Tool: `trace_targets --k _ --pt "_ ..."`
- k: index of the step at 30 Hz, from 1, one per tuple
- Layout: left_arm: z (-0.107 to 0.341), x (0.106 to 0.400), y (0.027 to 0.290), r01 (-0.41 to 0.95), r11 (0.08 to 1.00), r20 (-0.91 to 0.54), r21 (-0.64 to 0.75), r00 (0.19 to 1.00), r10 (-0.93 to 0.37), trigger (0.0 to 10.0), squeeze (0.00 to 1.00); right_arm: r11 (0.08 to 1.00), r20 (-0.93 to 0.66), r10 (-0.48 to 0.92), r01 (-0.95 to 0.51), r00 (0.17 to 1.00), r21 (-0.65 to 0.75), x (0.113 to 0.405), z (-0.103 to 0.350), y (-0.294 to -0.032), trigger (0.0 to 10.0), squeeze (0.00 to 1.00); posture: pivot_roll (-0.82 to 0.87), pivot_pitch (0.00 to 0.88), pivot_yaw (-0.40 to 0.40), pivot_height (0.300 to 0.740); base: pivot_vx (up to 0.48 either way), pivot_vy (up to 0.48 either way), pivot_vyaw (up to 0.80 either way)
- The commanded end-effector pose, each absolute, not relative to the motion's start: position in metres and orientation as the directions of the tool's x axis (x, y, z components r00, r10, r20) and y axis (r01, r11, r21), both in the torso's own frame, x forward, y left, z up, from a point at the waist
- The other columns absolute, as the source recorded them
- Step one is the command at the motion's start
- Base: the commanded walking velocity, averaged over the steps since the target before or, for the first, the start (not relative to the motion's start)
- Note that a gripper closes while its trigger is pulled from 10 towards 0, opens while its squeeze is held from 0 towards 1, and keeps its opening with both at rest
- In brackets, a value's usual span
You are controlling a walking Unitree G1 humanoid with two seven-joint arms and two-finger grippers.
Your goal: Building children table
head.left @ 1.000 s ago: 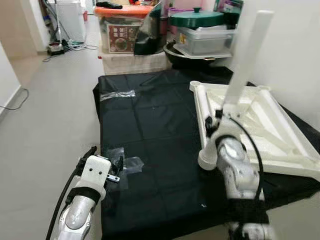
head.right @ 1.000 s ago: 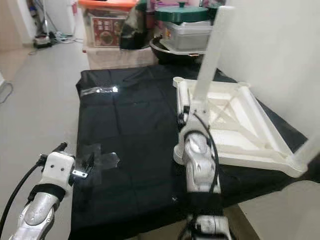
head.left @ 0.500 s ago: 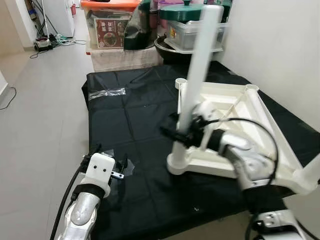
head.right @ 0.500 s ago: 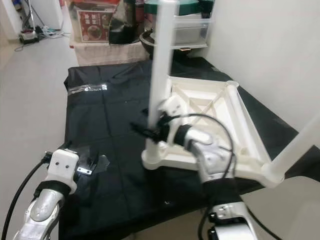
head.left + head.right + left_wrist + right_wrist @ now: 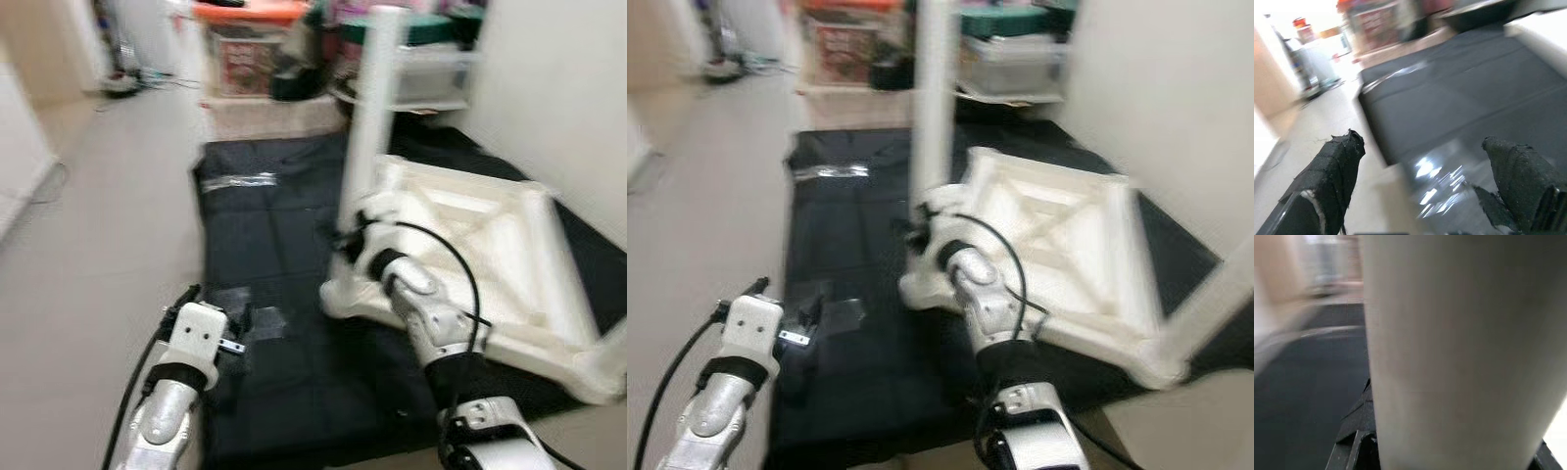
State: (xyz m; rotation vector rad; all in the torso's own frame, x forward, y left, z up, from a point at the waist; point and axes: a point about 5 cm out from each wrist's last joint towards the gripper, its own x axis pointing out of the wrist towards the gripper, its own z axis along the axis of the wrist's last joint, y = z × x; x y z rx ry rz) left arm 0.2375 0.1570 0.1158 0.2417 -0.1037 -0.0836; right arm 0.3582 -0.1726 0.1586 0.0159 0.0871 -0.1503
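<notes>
The inverted white tabletop (image 5: pixel 470 245) lies on the black sheet (image 5: pixel 265 235). The right gripper (image 5: pixel 355 233) clamps an upright leg (image 5: pixel 367 108) at its corner; seating looks unfinished. The left gripper (image 5: pixel 230 328) hovers spread, empty.

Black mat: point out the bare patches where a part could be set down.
The black mat is bare between the tape strip and the clear wrapper. Its right side is crowded by the upturned table, whose leg the right pincer grips.

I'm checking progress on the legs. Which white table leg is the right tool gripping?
The upright leg at the frame's near-left corner, rising beside the black mat. The right tool clamps its base. Another leg juts from the near-right corner, untouched.
</notes>
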Motion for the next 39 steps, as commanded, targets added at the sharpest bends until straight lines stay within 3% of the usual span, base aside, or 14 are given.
trace_targets --k 1,6,8,9,10,11,15,16,22,30,33,37,38,39 --pt "0.115 0.238 0.154 0.083 0.966 0.090 0.245 0.990 -0.108 10.0 0.00 0.915 -0.286 -0.403 0.382 0.869 -0.128 0.329 0.111 -0.213 0.0 0.00 0.01 0.000 -0.064 0.740 0.000 0.000 0.00" --pt "0.114 0.238 0.155 0.083 0.966 0.085 0.244 0.991 -0.106 10.0 0.00 0.937 -0.241 -0.346 0.321 0.907 -0.136 0.319 0.114 -0.193 0.0 0.00 0.00 0.000 -0.057 0.740 0.000 0.000 0.00" --pt "0.113 0.238 0.154 0.088 0.966 0.081 0.244 0.991 -0.110 10.0 0.00 0.976 -0.268 -0.210 0.185 0.940 -0.115 0.322 0.115 -0.172 1.3 0.00 0.00 0.000 -0.060 0.740 0.000 0.000 0.00" --pt "0.113 0.238 0.153 0.088 0.966 0.082 0.244 0.990 -0.111 10.0 0.00 0.983 -0.274 -0.167 0.139 0.947 -0.119 0.326 0.118 -0.166 10.0 0.00 0.01 0.000 -0.063 0.740 0.000 0.000 0.00" --pt "0.113 0.238 0.153 0.088 0.966 0.082 0.244 0.990 -0.111 10.0 0.00 0.983 -0.274 -0.167 0.139 0.947 -0.119 0.326 0.118 -0.166 10.0 0.00 0.01 0.000 -0.063 0.740 0.000 0.000 0.00" --pt "0.113 0.238 0.154 0.088 0.966 0.082 0.244 0.990 -0.111 10.0 0.00 0.991 -0.256 -0.123 0.102 0.959 -0.092 0.330 0.122 -0.164 10.0 1.00 0.01 0.000 -0.066 0.740 0.000 0.000 0.00" --pt "0.113 0.238 0.155 0.084 0.966 0.081 0.243 0.991 -0.107 10.0 0.00 0.999 -0.158 0.032 -0.036 0.987 -0.024 0.351 0.151 -0.162 10.0 0.97 0.01 0.000 -0.068 0.740 0.000 0.000 0.00" --pt "0.112 0.238 0.155 0.084 0.967 0.081 0.242 0.991 -0.107 10.0 0.00 0.996 -0.133 0.089 -0.090 0.987 -0.002 0.356 0.159 -0.161 10.0 0.00 0.01 0.000 -0.068 0.740 0.000 0.000 0.00" --pt "0.112 0.240 0.152 0.092 0.966 0.082 0.240 0.990 -0.114 10.0 0.00 0.935 -0.024 0.352 -0.351 0.936 0.054 0.366 0.183 -0.157 10.0 0.00 0.01 0.000 -0.069 0.740 0.000 0.000 0.00" --pt "0.112 0.242 0.149 0.098 0.966 0.084 0.239 0.989 -0.121 10.0 0.00 0.632 -0.045 0.775 -0.773 0.630 0.050 0.353 0.171 -0.126 10.0 0.00 0.03 0.000 -0.090 0.740 0.000 0.000 0.00" --pt "0.111 0.241 0.151 0.093 0.966 0.083 0.242 0.990 -0.116 10.0 0.00 0.499 -0.055 0.866 -0.865 0.497 0.048 0.338 0.157 -0.106 0.0 0.00 0.04 0.000 -0.095 0.740 0.000 0.000 0.00" --pt "0.111 0.241 0.151 0.091 0.966 0.083 0.243 0.990 -0.114 10.0 0.00 0.525 -0.059 0.851 -0.849 0.522 0.066 0.338 0.151 -0.105 0.0 0.00 0.04 0.000 -0.092 0.740 0.000 0.000 0.00" --pt "0.111 0.240 0.152 0.091 0.966 0.082 0.243 0.990 -0.114 10.0 0.00 0.645 -0.085 0.764 -0.763 0.640 0.051 0.345 0.145 -0.110 0.0 0.00 0.03 0.000 -0.085 0.740 0.000 0.000 0.00" --pt "0.111 0.240 0.152 0.091 0.966 0.082 0.243 0.990 -0.114 10.0 0.00 0.645 -0.085 0.764 -0.763 0.640 0.051 0.345 0.145 -0.110 0.0 0.00 0.03 0.000 -0.085 0.740 0.000 0.000 0.00"
